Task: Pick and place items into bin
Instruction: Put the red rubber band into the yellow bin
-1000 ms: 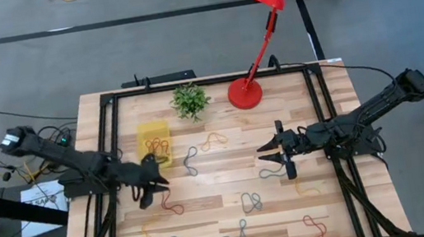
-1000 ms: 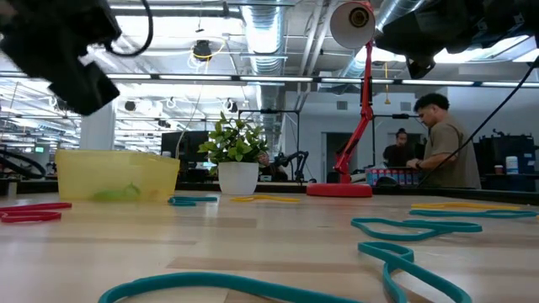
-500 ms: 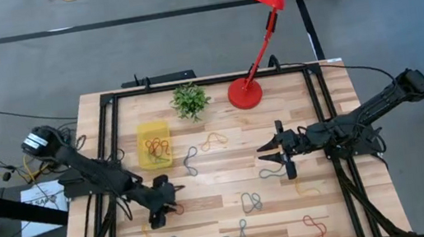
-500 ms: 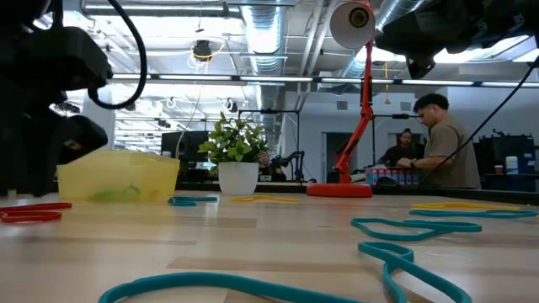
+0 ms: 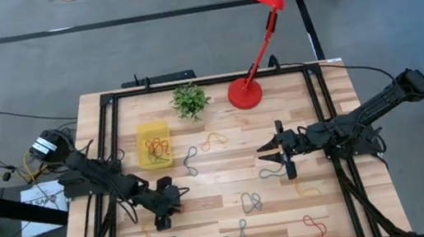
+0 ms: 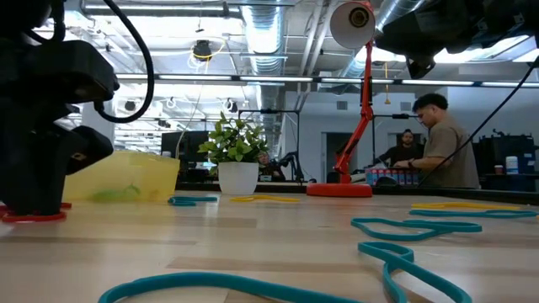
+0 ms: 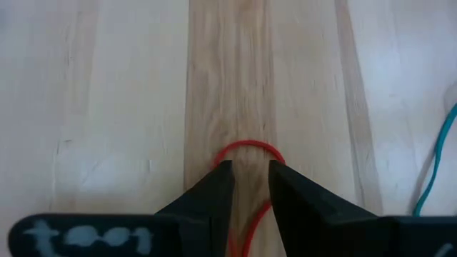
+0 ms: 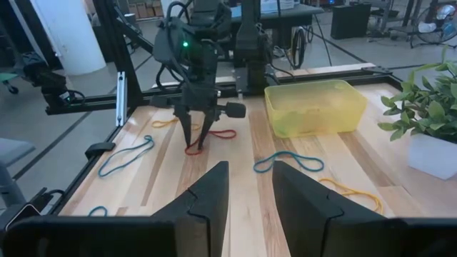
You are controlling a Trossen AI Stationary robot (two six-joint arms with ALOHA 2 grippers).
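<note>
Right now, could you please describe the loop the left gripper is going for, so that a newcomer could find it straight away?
Start from the yellow bin near the table's left side and move toward the front edge to the left gripper. The red loop lies flat on the wood right at its fingertips, which straddle one end with a narrow gap between them. It is the only loop with a gripper on it.

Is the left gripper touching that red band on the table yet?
Touching. In the left wrist view the left gripper straddles the red band, fingertips against its loop.
</note>
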